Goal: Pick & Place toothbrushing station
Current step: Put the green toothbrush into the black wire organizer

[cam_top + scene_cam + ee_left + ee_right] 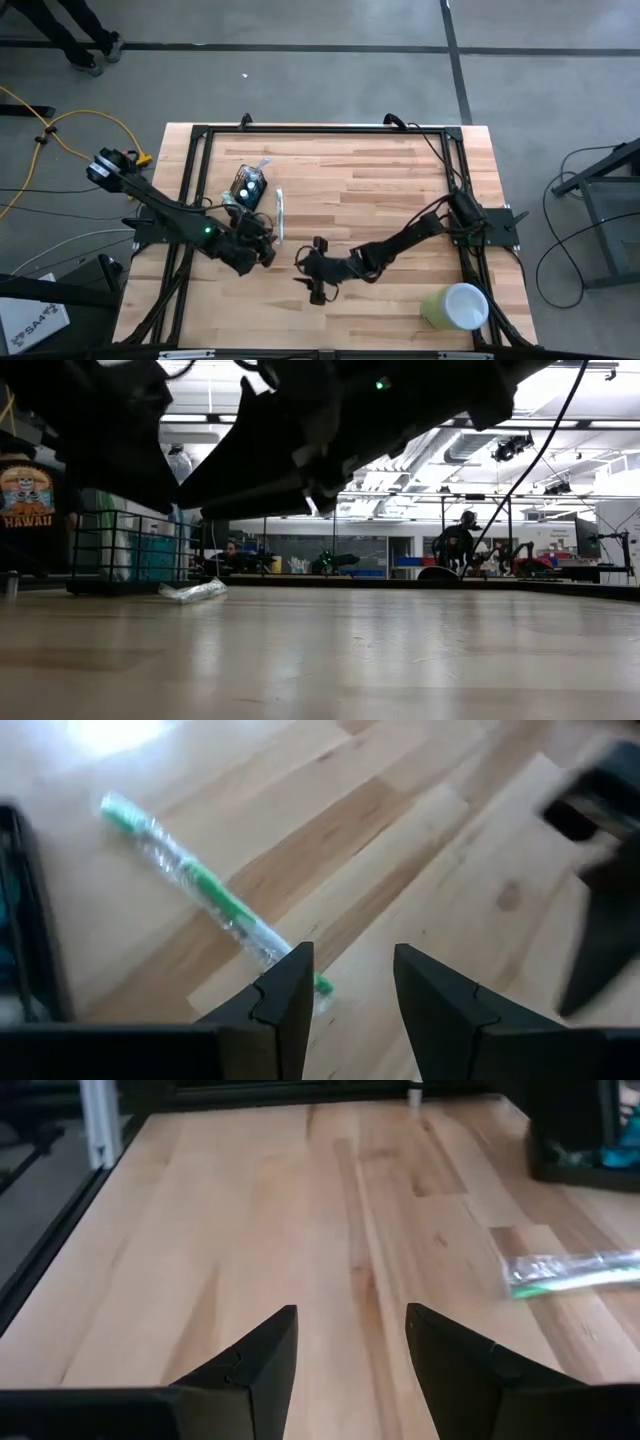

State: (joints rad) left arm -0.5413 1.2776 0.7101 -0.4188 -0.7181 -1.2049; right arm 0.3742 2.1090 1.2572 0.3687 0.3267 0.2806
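Observation:
The toothbrushing station, a small black wire-mesh holder (248, 187), stands upright on the wooden table at the far left, with small items inside. It also shows in the low view (130, 555) and at the right wrist view's edge (590, 1130). A toothbrush in clear wrap (280, 215) lies flat beside it. My left gripper (352, 990) hovers open near the toothbrush's (195, 880) near end, which passes behind one finger. My right gripper (350, 1350) is open over bare wood (308, 270), right of the left gripper (266, 252), with the wrapped toothbrush (575, 1272) off to one side.
A pale green cup with a white inside (455, 305) stands upright near the table's front right corner. A black frame (200, 135) runs along the table's edges. The two grippers stand close together at mid-table; the far right of the table is open wood.

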